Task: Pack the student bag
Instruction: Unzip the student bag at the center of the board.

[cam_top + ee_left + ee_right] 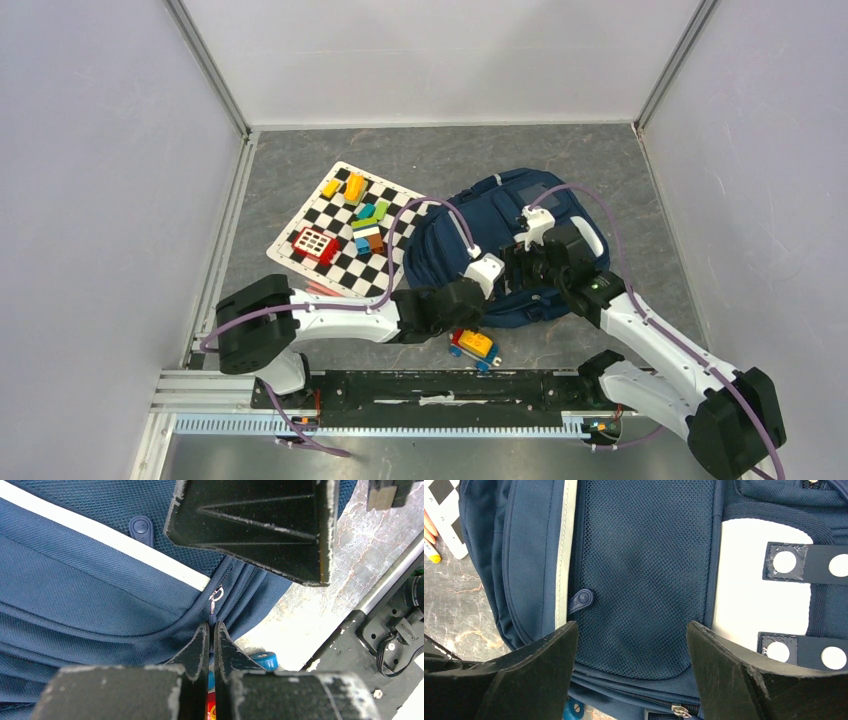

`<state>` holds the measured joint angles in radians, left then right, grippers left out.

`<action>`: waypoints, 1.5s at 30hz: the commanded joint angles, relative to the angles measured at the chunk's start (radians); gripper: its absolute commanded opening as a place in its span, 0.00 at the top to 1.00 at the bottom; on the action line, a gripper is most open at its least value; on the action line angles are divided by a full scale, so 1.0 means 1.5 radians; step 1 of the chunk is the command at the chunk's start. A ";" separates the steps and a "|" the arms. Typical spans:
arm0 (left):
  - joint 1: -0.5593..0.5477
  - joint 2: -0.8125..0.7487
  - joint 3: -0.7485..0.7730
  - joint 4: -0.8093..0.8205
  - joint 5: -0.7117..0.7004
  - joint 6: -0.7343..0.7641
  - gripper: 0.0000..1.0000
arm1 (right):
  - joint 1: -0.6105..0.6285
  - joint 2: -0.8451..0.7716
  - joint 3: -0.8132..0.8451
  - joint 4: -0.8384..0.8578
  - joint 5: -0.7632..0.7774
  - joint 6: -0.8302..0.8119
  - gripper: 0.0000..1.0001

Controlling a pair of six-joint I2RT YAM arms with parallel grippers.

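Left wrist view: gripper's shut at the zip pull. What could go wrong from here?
The left gripper pinches the zip pull only at its fingertips; it may slip out when pulled.
The right gripper hangs open over the student bag, not pinning it, so the bag may drag instead of unzipping.
The toy vehicle lies close by the bag's near edge and could get shoved.
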<state>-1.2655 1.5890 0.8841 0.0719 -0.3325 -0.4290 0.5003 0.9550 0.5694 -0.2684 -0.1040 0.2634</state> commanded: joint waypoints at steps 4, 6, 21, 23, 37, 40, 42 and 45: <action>0.010 -0.066 0.002 -0.044 -0.116 -0.016 0.98 | -0.003 -0.021 -0.033 -0.014 0.092 -0.003 0.18; 0.010 -0.077 -0.007 -0.045 -0.118 -0.015 0.98 | -0.003 -0.037 -0.027 -0.013 0.098 -0.001 0.17; 0.010 -0.075 0.003 -0.074 -0.084 -0.015 0.98 | -0.005 -0.057 -0.029 -0.024 0.027 0.032 0.36; 0.010 -0.075 0.003 -0.074 -0.083 -0.014 0.98 | -0.005 -0.062 -0.034 -0.001 0.003 0.048 0.42; 0.025 -0.106 -0.005 -0.123 -0.145 0.012 0.98 | -0.012 -0.019 -0.018 -0.012 0.089 0.015 1.00; 0.052 -0.140 -0.026 -0.138 -0.153 0.025 0.98 | -0.021 -0.026 0.002 -0.025 0.135 -0.009 1.00; 0.086 -0.165 -0.041 -0.145 -0.146 0.029 0.98 | -0.028 -0.021 0.019 -0.031 0.153 -0.022 1.00; 0.135 -0.192 -0.058 -0.155 -0.117 0.045 0.98 | -0.038 -0.008 0.038 -0.036 0.167 -0.033 1.00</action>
<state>-1.1801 1.3785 0.8268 -0.1093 -0.4114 -0.4217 0.4805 0.9306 0.5610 -0.2726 -0.0021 0.3023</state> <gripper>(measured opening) 0.043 0.014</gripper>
